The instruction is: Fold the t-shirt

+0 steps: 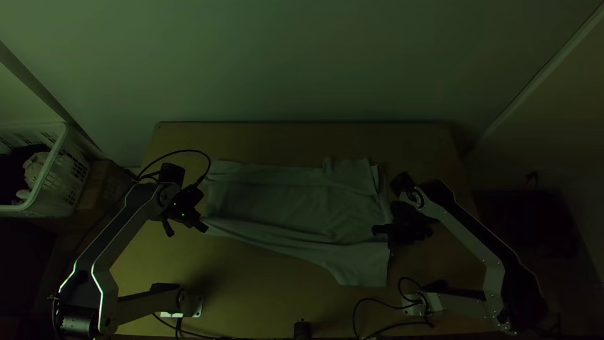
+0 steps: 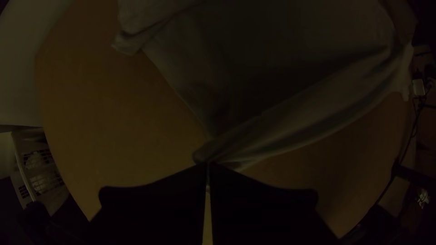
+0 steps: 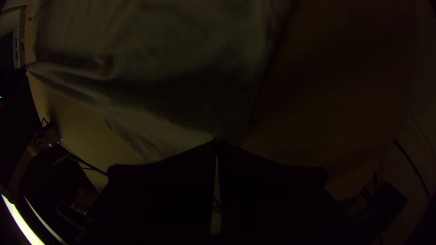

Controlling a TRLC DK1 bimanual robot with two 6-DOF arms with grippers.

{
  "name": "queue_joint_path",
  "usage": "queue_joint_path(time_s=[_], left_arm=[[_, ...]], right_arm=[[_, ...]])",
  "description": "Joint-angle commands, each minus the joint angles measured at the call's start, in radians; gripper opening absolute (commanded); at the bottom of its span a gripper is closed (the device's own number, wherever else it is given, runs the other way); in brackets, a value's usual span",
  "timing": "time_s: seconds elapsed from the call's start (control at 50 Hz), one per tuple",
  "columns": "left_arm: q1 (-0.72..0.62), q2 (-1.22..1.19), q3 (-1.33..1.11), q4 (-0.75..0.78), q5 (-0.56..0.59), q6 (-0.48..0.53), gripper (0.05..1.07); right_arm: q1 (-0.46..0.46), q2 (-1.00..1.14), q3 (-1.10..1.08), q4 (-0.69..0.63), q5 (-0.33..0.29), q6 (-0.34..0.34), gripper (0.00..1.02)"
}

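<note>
A pale t-shirt [image 1: 283, 204] lies across the middle of the table, its long edges folded or bunched inward, wrinkled along the near side. At its left end my left gripper [image 1: 202, 226] is shut on the near corner. In the left wrist view the left gripper [image 2: 208, 165] pinches the tip of a long fold of the t-shirt [image 2: 290, 113]. My right gripper [image 1: 379, 230] is at the right end, over the shirt's near part. In the right wrist view the right gripper [image 3: 218, 144] has its tips together on cloth of the t-shirt [image 3: 172, 90].
Bare wooden table [image 1: 251, 277] shows in front of the shirt and behind it. A white basket [image 1: 47, 179] with cloth in it stands beyond the table's left side. Cables lie near both arm bases, and a small dark object [image 1: 302, 328] sits at the near edge.
</note>
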Motion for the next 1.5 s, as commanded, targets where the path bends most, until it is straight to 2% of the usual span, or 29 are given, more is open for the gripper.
queue_joint_path(time_s=[0.0, 0.3, 0.92, 1.48], left_arm=[[0.017, 0.028, 0.050, -0.006, -0.001, 0.021, 0.08], [0.024, 0.075, 0.147, -0.008, 0.004, 0.022, 0.08], [0.035, 0.293, 0.434, -0.006, 0.033, -0.002, 0.08], [0.043, 0.566, 0.701, -0.006, 0.053, -0.019, 0.08]], right_arm=[[-0.031, 0.039, 0.038, 0.012, 0.031, -0.022, 0.03], [-0.111, 0.134, 0.198, 0.035, 0.059, -0.067, 0.03], [-0.143, 0.352, 0.483, 0.057, 0.086, -0.073, 0.03], [-0.180, 0.646, 0.784, 0.091, 0.100, -0.070, 0.03]])
